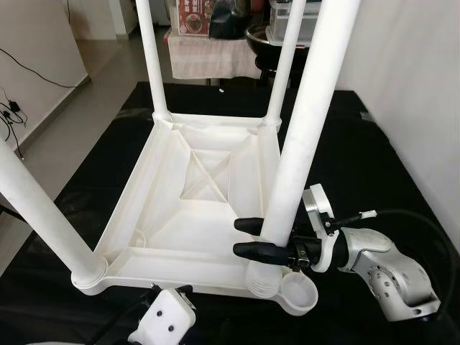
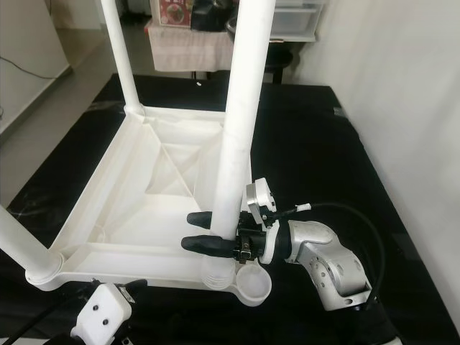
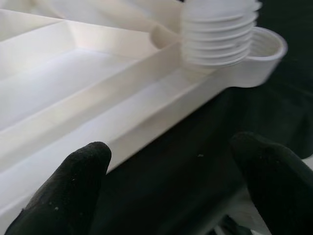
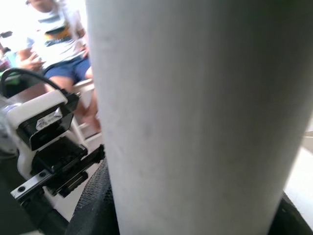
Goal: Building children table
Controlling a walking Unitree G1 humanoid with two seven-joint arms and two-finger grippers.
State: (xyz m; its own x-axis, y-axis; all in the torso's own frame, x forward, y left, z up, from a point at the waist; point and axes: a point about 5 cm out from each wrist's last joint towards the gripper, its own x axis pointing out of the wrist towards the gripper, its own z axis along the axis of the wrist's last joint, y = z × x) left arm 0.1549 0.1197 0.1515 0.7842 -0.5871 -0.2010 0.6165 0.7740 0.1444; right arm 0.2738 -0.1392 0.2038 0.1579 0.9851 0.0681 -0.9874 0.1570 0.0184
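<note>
The white plastic table [image 1: 172, 215] lies upside down on a black mat [image 1: 374, 158]. Three white legs stand in its corners: far left [image 1: 153, 57], far right [image 1: 287, 57] and near left [image 1: 43, 208]. My right gripper [image 1: 238, 237] is shut on the fourth leg [image 1: 309, 108], low on its shaft. That leg leans slightly, and its threaded end [image 1: 262, 279] rests just beside the empty near-right corner socket [image 1: 300, 293]. My left gripper [image 3: 171, 186] is open, low over the mat by the table's near edge; its white wrist [image 1: 164, 320] shows in the left eye view.
Beyond the mat's far edge stand a cloth-covered stand [image 1: 208, 54] with a box, and a dark stool [image 1: 262, 39]. A cable [image 1: 14, 108] runs along the left wall. A seated person [image 4: 54, 44] appears in the right wrist view.
</note>
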